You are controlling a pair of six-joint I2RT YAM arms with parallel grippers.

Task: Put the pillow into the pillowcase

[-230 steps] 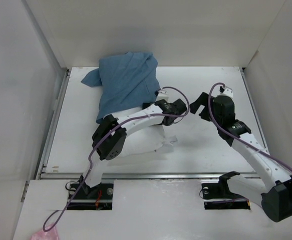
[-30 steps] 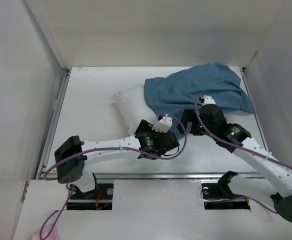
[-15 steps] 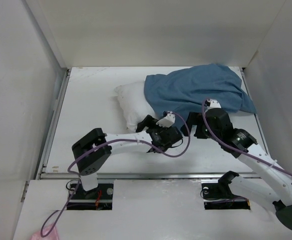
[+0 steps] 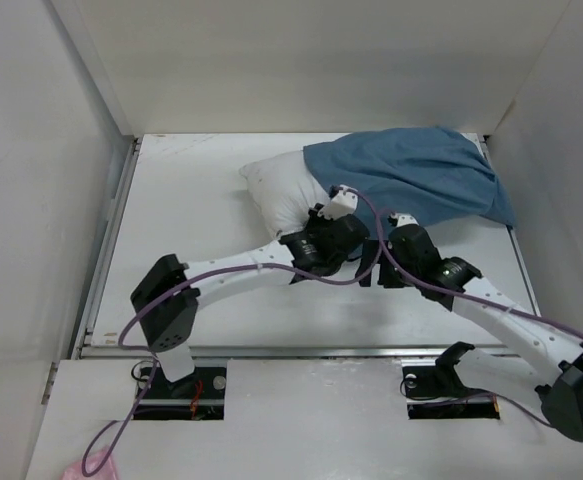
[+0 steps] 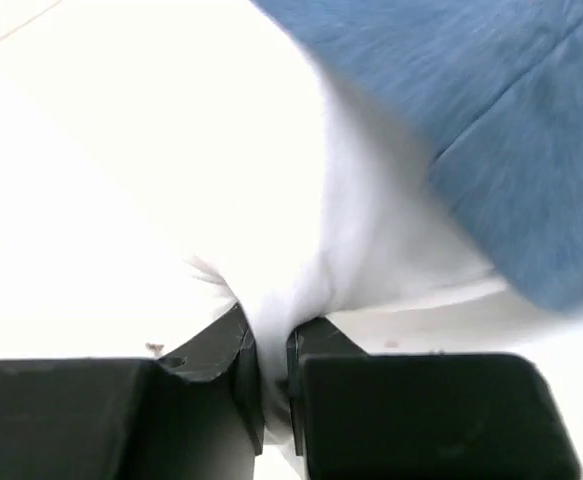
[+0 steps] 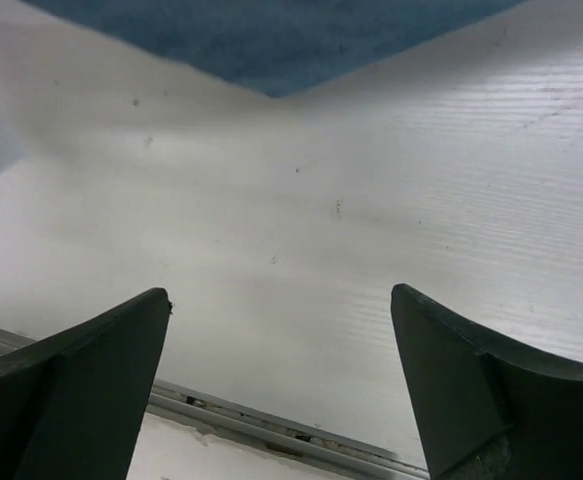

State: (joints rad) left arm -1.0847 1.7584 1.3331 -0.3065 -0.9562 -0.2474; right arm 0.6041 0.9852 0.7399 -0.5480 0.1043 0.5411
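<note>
The white pillow lies at the back middle of the table, its right part inside or under the blue pillowcase; I cannot tell which. My left gripper sits at the pillow's near edge, shut on a fold of its white fabric. The blue pillowcase fills the upper right of the left wrist view. My right gripper hangs just right of the left one, over bare table. It is open with nothing between its fingers, and the pillowcase's edge lies beyond them.
White enclosure walls stand on the left, back and right. A metal rail runs along the table's near edge and also shows as a rail below the right fingers. Both arms cross the middle of the table.
The left gripper has shut on the pillow's near edge and moved up. Pillow and pillowcase have shifted toward the back right. The right gripper has edged left and stays open.
</note>
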